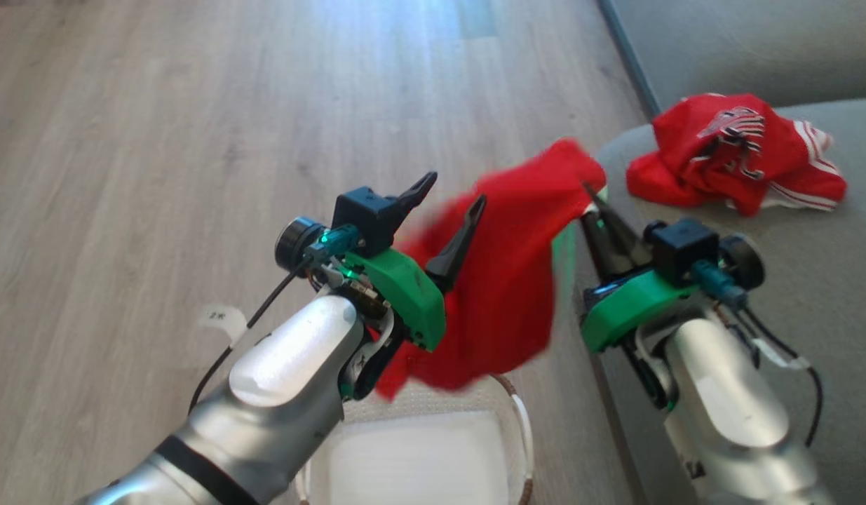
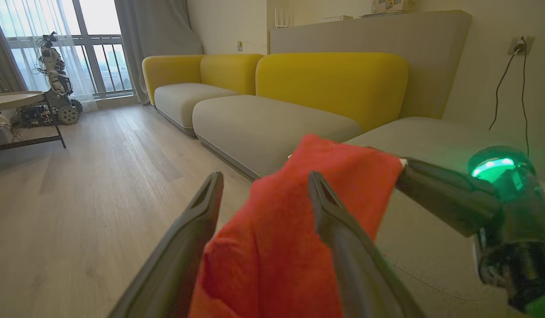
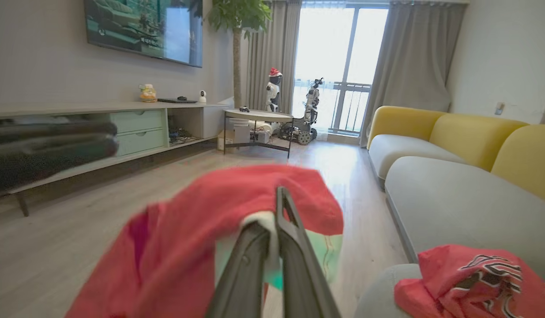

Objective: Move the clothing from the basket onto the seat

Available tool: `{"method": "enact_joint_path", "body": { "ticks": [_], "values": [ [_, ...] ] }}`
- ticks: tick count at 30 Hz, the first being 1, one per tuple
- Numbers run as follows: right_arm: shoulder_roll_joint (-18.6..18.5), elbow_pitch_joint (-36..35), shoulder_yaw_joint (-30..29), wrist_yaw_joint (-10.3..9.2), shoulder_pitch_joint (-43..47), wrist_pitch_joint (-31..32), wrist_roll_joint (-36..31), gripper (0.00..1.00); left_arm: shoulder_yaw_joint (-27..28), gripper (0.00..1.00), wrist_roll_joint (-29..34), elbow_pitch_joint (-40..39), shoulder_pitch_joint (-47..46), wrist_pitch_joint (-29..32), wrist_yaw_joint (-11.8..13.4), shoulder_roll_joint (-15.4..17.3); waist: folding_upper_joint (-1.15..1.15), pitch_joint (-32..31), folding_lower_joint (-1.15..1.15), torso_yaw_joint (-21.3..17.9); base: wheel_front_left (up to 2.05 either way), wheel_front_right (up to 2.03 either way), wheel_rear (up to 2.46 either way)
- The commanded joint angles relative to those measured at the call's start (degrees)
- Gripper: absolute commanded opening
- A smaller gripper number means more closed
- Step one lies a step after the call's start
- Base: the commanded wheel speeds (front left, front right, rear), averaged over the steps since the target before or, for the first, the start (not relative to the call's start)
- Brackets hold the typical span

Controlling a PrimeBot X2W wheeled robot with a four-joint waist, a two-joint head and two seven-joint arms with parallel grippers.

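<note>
**A:** Seat?
**B:** Grey seat (image 1: 825, 294), with the lettered red garment (image 1: 734, 151) lying on it.
**A:** Basket?
**B:** Basket (image 1: 418, 456), with the second red garment (image 1: 503, 294) hanging above it.
**A:** Pincers?
**B:** My right pincer (image 1: 591, 198) is clamped on that garment's top edge. My left pincer (image 1: 455, 191) is spread wide, with cloth between its fingers.

Red held garment (image 1: 503, 301), red white-striped lettered garment (image 1: 734, 151), grey seat (image 1: 825, 280).

Silver forearms (image 1: 285, 365) carry green wrist housings (image 1: 404, 291) and black cables (image 1: 270, 303).
</note>
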Motion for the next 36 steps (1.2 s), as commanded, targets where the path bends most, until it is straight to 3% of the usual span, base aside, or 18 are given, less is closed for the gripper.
{"method": "enact_joint_path", "body": {
  "ticks": [1,15,22,29,36],
  "values": [
    [-0.05,-2.65,-0.20,-0.02,-3.51,-0.31,-0.73,0.00,2.48,1.00,-0.43,-1.07,-2.28,-1.04,0.37,0.80,0.00,0.60,0.00,-2.25,0.00,0.00,0.00],
    [-3.87,-6.51,-9.02,-0.02,-5.35,-0.31,-3.91,0.00,1.99,1.00,0.43,0.13,-0.02,-3.12,-0.14,-0.82,0.00,3.98,0.00,-15.41,0.00,0.00,0.00],
    [-4.65,-6.63,-9.38,-0.02,-6.62,-0.31,-5.20,0.00,2.18,1.00,1.42,0.43,-0.02,-3.55,-0.65,-1.97,0.00,6.18,0.00,-20.44,0.00,0.00,0.00],
    [-4.91,-3.64,-6.27,-0.02,-9.89,0.06,-3.35,0.00,2.27,1.00,2.80,0.73,0.17,-3.68,-1.18,-2.90,0.00,8.03,0.00,-21.56,0.00,0.00,0.00],
    [-8.32,1.57,-3.31,-0.02,-20.05,1.06,-1.20,0.00,3.10,1.00,4.46,0.27,-0.32,-3.70,-1.28,-3.21,0.00,10.55,0.00,-18.97,0.00,0.00,0.00]
  ]
}}
